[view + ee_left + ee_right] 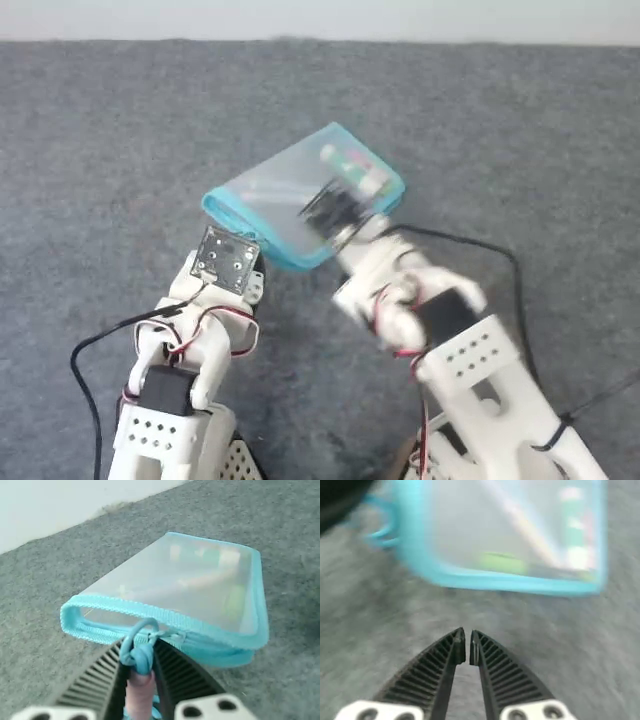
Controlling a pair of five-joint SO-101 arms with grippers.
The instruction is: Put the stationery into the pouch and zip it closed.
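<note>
The stationery (355, 170) is already inside the pouch (290, 195): pens and other coloured pieces show through its clear side, and none lies loose on the grey surface (120, 130) around it. The pouch lies flat on the surface, with its zip edge turned toward the two arms. So the filling looks done, and the zipping appears to be the step in hand. The left gripper (140, 649) is at the pouch's zip edge, clamped tight on the blue pull (141, 659), whose loop runs to the slider (167, 636) partway along that edge. I cannot tell how much of the zip is already closed on either side of the slider. The right gripper (466, 642) is near the pouch's long side, its jaws all but touching and holding nothing, so it is not bracing the pouch. What is left, as I judge it, is to draw the slider to the end of the pouch's edge.
</note>
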